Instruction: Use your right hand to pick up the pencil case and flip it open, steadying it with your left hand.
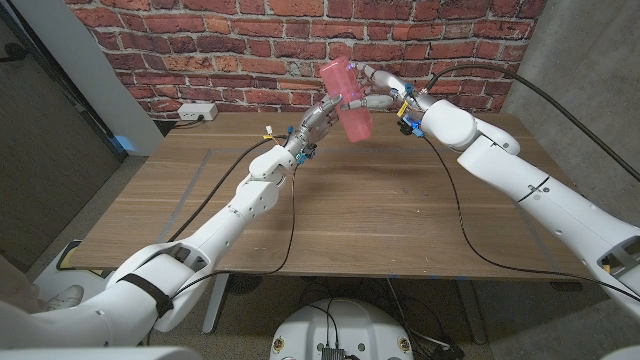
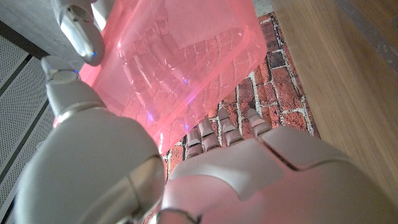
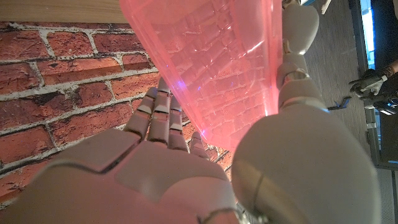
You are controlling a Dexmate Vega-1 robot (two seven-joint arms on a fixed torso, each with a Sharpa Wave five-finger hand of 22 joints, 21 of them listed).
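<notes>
The translucent pink plastic pencil case (image 1: 348, 98) is held upright, slightly tilted, in the air above the desk's (image 1: 380, 220) far edge.

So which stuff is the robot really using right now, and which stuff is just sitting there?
Using:
- pink see-through pencil case, lifted above the table
- right hand, holding it
- left hand, touching its other side

Just sitting there:
- wooden table
- white power strip by the brick wall
- black cables on the table
</notes>
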